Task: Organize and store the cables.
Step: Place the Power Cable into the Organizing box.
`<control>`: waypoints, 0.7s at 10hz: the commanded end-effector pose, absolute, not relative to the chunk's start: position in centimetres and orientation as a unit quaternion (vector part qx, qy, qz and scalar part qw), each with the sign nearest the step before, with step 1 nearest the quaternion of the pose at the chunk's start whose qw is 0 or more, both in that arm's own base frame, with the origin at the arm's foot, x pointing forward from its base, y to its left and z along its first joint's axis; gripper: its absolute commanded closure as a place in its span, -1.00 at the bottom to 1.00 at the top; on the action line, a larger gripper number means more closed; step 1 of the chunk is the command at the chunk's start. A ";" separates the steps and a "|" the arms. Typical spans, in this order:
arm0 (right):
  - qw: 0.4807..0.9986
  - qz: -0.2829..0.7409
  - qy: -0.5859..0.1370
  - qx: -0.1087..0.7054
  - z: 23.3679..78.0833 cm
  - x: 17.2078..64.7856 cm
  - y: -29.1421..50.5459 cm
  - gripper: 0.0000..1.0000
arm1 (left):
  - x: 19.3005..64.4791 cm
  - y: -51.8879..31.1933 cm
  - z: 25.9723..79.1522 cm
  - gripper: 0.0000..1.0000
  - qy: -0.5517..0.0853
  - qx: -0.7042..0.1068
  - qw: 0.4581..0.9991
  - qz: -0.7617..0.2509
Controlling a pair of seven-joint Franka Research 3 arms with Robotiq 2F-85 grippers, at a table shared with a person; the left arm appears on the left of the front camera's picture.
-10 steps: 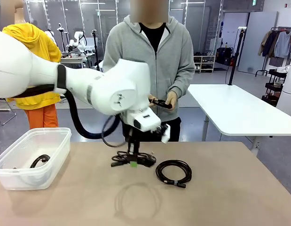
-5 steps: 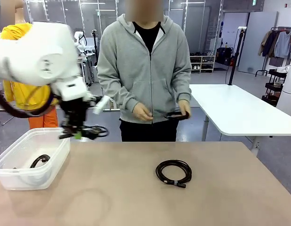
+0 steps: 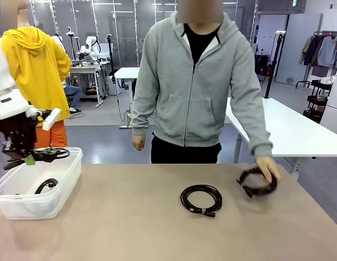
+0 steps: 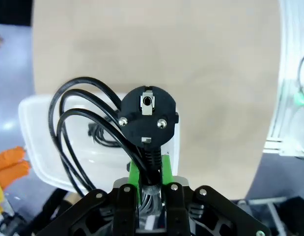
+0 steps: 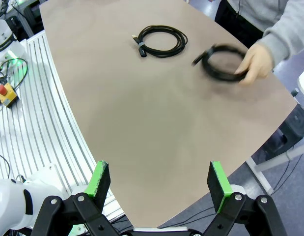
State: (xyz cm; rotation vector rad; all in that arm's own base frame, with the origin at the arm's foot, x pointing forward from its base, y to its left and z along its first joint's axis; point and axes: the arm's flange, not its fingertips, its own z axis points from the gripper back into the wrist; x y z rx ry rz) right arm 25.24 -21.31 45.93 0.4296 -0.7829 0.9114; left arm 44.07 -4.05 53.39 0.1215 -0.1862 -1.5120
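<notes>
**4 coiled cables in play, 1 held above the storage bin**

1 black cable (image 3: pixel 48 154) is clamped between the left fingers (image 3: pixel 30 159), which are pressed together on its bundled strands just below a round plug (image 4: pixel 148 115). Its loops hang out to one side. The left arm is posed at the far left with its wrist pointing down, and the coil is held above the clear plastic bin (image 3: pixel 67 182).

Inside the bin a 2nd cable (image 3: pixel 45 186) is already stored. A 3rd coil (image 3: pixel 201 199) lies at the middle of the tan surface (image 3: pixel 130 234). A 4th coil (image 3: pixel 255 184), blurred, is held on the surface at the right by a person's hand (image 3: pixel 268 169).

The right fingers (image 5: pixel 99 178) are spread wide apart and empty, raised above the surface.

The step in hand is judged to be the drop into the bin. For that, the left fingers must be parted over the opening so the coil falls inside the walls.
</notes>
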 end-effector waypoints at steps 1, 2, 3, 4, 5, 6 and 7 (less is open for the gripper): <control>0.800 0.426 -0.371 0.202 46.0 25.1 -21.2 -1.00 | 44.9 -2.8 52.7 0.61 -0.107 0.063 0.753 -0.647; 0.800 0.426 -0.371 0.202 46.0 25.1 -21.2 -1.00 | 46.0 -2.2 51.7 0.61 -0.101 0.055 0.767 -0.632; 0.800 0.426 -0.371 0.202 46.0 25.1 -21.2 -1.00 | 47.1 -2.1 50.2 0.61 -0.101 0.044 0.783 -0.612; 0.800 0.426 -0.371 0.202 46.0 25.1 -21.2 -1.00 | 48.2 -1.9 48.8 0.61 -0.111 0.039 0.802 -0.585; 0.800 0.426 -0.371 0.202 46.0 25.1 -21.2 -1.00 | 49.6 -1.7 47.3 0.61 -0.120 0.037 0.824 -0.553; 0.800 0.426 -0.371 0.202 46.0 25.1 -21.2 -1.00 | 50.4 -1.8 45.7 0.61 -0.112 0.034 0.839 -0.531; 0.800 0.426 -0.371 0.202 46.0 25.1 -21.2 -1.00 | 50.6 -2.1 44.0 0.61 -0.091 0.031 0.847 -0.523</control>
